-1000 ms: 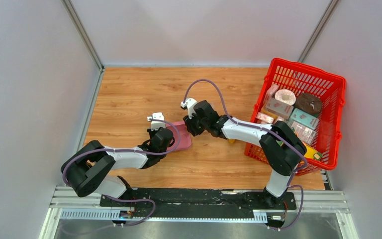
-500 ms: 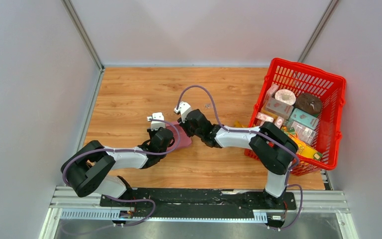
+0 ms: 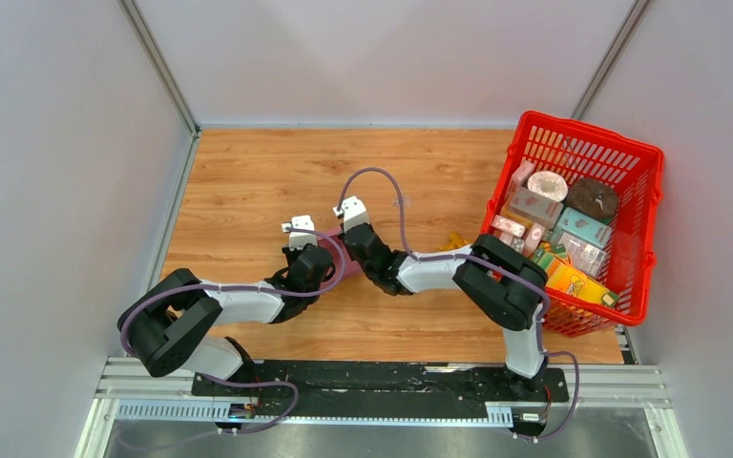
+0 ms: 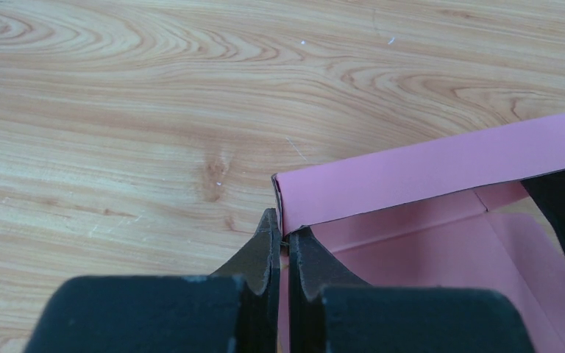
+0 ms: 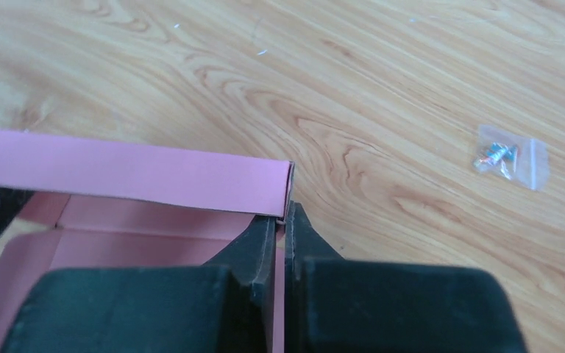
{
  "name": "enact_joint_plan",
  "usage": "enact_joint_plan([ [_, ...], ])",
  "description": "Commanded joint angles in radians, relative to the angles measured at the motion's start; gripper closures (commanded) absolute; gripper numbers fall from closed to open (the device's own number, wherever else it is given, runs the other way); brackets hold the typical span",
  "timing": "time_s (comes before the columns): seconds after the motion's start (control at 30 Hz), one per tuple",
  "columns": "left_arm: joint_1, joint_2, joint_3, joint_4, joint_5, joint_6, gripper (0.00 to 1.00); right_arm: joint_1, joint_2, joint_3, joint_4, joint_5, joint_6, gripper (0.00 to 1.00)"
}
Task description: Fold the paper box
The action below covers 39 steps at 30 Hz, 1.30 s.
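Left gripper (image 4: 283, 234) was pinched shut on the box (image 4: 427, 170) wall at one end corner. Right gripper (image 5: 283, 220) was pinched shut on the wall at the other end. Box lay mid-table (image 3: 248, 172) between both wrists, inside facing up, with a folded rim along its far side. Small bag (image 5: 511, 156) of screws lay well apart. Red basket (image 3: 630, 162) of cartons stood at the right edge.

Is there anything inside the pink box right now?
Only bare pink floor and fold creases show inside the paper box. The left gripper and right gripper, each pinching a wall, cover the near part.
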Motion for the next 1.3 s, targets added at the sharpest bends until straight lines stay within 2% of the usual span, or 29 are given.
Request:
enact_joint_plan([
  [0.0,-0.005,0.024,-0.005,-0.052,0.082,-0.031,1.00,0.105,0.090,0.084,0.002,0.449,0.108,1.00],
  [0.03,-0.005,0.027,-0.004,-0.052,0.084,-0.034,1.00,0.130,0.117,0.093,0.003,0.517,0.115,1.00],
  [0.1,-0.005,0.030,-0.002,-0.060,0.084,-0.044,1.00,0.138,0.131,0.104,-0.027,0.513,0.193,1.00],
  [0.23,-0.006,0.036,-0.002,-0.065,0.080,-0.069,1.00,0.141,0.122,0.082,-0.025,0.516,0.218,1.00],
  [0.3,-0.005,0.041,-0.007,-0.063,0.080,-0.080,1.00,0.138,0.110,0.062,-0.009,0.496,0.211,1.00],
  [0.4,-0.005,0.045,-0.002,-0.066,0.079,-0.080,1.00,0.127,0.050,0.012,0.029,0.386,0.214,1.00],
  [0.47,-0.005,0.041,-0.004,-0.069,0.076,-0.078,1.00,0.104,-0.008,-0.040,0.028,0.269,0.219,0.85],
  [0.5,-0.006,0.038,-0.004,-0.071,0.074,-0.080,1.00,0.096,-0.028,-0.054,0.019,0.195,0.218,0.62],
  [0.57,-0.005,0.035,-0.004,-0.077,0.074,-0.080,1.00,0.073,-0.086,-0.089,-0.026,0.130,0.210,0.44],
  [0.6,-0.006,0.036,-0.001,-0.081,0.073,-0.080,1.00,0.069,-0.106,-0.097,-0.056,0.107,0.214,0.32],
  [0.7,-0.005,0.036,0.005,-0.094,0.071,-0.083,1.00,0.041,-0.178,-0.093,-0.219,0.001,0.256,0.25],
  [0.87,-0.006,0.033,0.039,-0.161,0.087,-0.096,1.00,0.004,-0.290,-0.111,-0.418,-0.120,0.348,0.21],
  [0.9,-0.005,0.021,0.048,-0.214,0.091,-0.100,0.99,-0.010,-0.302,-0.108,-0.454,-0.200,0.363,0.20],
  [0.93,-0.005,0.010,0.065,-0.242,0.096,-0.104,0.89,-0.046,-0.316,-0.100,-0.480,-0.251,0.379,0.20],
  [1.0,-0.005,-0.042,0.079,-0.338,0.103,-0.136,0.75,-0.076,-0.329,-0.079,-0.564,-0.304,0.418,0.19],
  [1.03,-0.003,-0.062,0.088,-0.366,0.116,-0.142,0.64,-0.100,-0.335,-0.077,-0.590,-0.373,0.422,0.19],
  [1.17,-0.003,-0.194,0.097,-0.512,0.137,-0.155,0.53,-0.116,-0.365,-0.091,-0.600,-0.472,0.454,0.18],
  [1.27,0.004,-0.301,0.099,-0.609,0.177,-0.169,0.48,-0.122,-0.376,-0.105,-0.595,-0.489,0.481,0.18],
])
